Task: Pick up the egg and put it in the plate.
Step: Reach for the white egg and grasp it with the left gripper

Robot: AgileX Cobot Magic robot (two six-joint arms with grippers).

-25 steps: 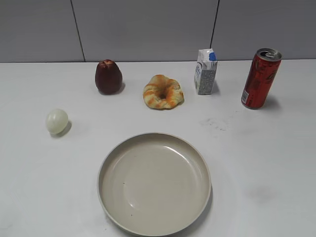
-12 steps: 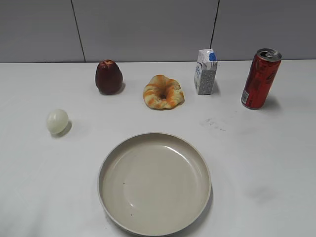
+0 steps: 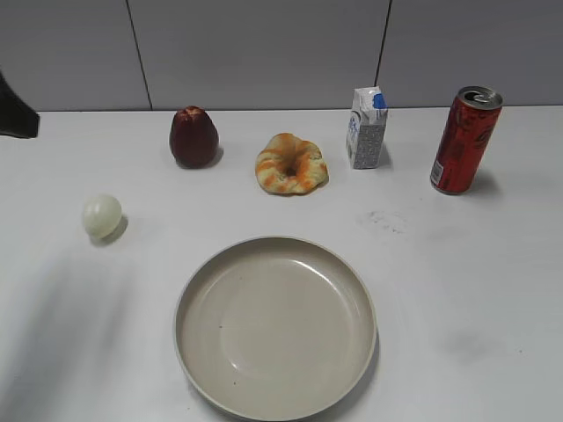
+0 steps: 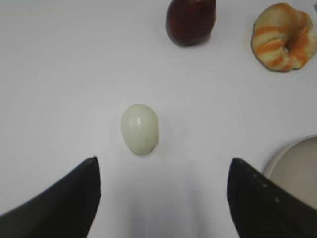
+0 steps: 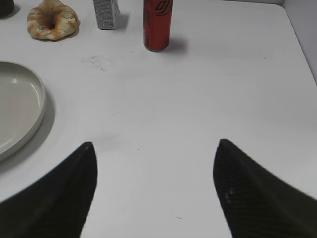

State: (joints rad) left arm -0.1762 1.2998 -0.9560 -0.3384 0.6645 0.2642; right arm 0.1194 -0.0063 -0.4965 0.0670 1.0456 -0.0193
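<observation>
Exterior view, egg (image 3: 102, 215): lies on the white worktop (image 3: 457, 264), at about ten o'clock from the plate (image 3: 275, 327) and well apart from it; not in the plate.
Left wrist view, egg (image 4: 140, 128): bare and untouched, at twelve o'clock from the gap between the two dark fingertips.
Left hand (image 4: 163, 166): fingers spread wide, holding nothing; only the two tips show, both cut off by the lower edge.
Left arm, exterior view (image 3: 16, 112): a dark sliver at the left edge, too little in frame to make out its form.
Plate: nothing lies in it; lower rim cut off by the frame in the exterior view, and only an arc shows in each wrist view.
Apple (image 3: 193, 136): dark red, at one o'clock from the egg; its top is cropped in the left wrist view.
Pastry (image 3: 291, 163): orange-yellow ring, at twelve o'clock from the plate.
Carton (image 3: 367, 127): small, white and blue, print too small to read.
Can (image 3: 464, 140): red, upright, at three o'clock from the carton.
Right hand (image 5: 156, 168): fingers spread, nothing between them, over bare worktop; tips cropped below.
</observation>
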